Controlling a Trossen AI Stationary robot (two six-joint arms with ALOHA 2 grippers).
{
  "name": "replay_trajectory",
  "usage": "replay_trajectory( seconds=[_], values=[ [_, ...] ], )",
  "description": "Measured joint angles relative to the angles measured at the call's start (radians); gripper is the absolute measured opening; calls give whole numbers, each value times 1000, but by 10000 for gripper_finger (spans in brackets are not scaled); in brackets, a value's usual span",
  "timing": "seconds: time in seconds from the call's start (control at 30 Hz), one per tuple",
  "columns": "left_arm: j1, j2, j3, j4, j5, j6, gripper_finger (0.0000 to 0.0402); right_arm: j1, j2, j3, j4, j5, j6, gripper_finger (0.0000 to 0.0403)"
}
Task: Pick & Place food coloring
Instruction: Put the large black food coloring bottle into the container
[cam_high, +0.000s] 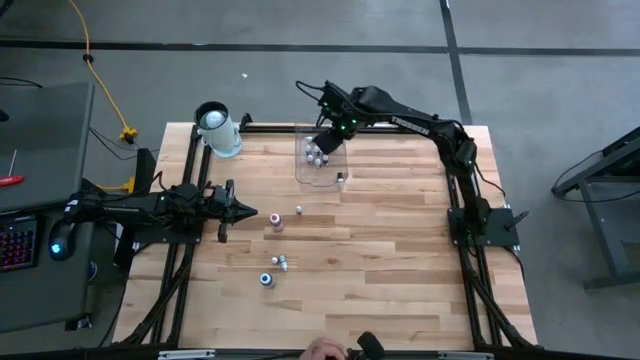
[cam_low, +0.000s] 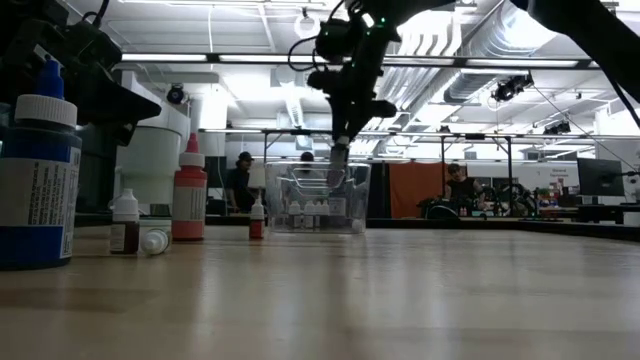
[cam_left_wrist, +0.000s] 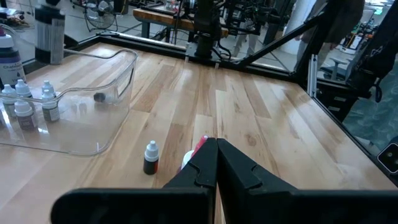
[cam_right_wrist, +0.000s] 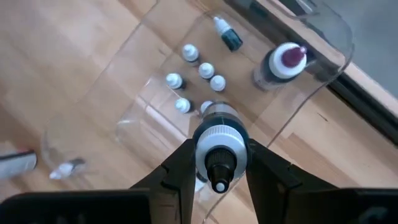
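The right gripper (cam_right_wrist: 214, 163), fingers partly closed around a black-tipped food coloring bottle (cam_right_wrist: 219, 149), hangs over the clear bin (cam_high: 303, 172) at the table's far side, so releasing high could topple the small bottles (cam_right_wrist: 200, 70) standing inside; the left gripper (cam_high: 243, 212), shut and empty, waits left.
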Motion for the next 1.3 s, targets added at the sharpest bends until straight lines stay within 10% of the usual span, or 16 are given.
replay_trajectory(
  seconds=[1.3],
  values=[
    [0,0,0,0,0,0,1,-27,1,-286,319,75,107,146]
  ],
)
